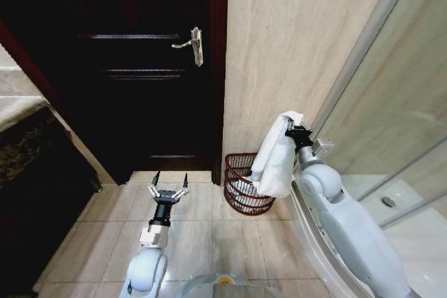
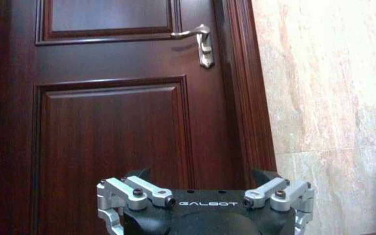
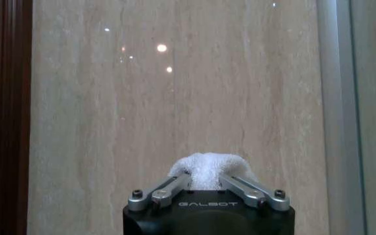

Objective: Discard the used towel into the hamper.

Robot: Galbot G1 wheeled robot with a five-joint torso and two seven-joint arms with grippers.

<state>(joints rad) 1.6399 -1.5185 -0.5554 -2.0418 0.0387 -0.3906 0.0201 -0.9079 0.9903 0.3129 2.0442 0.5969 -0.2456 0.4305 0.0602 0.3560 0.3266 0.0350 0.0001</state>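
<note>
My right jaws [image 1: 292, 128] are pinched narrow on the top fold of the white towel [image 1: 274, 160], and in the right wrist view a soft knob of the towel bulges up between the two closed fingers [image 3: 168, 188], which tells me the grip is on a bunched edge rather than a flat sheet. I hold it high so the rest of the cloth hangs free below the jaws in one long drape, clear of the floor. Straight beneath that drape, down and a little toward the door side of my jaws, stands the hamper [image 1: 239, 190], its red-brown wire rim open upward against the beige wall [image 1: 293, 40]; the towel's lower end appears to overlap its rim, so I judge a release from here would likely drop it in. My left jaws [image 1: 168, 190] are spread wide and hold nothing, parked low over the tiled floor [image 1: 209, 235], facing the dark door [image 2: 109, 122] well apart from the hamper.
</note>
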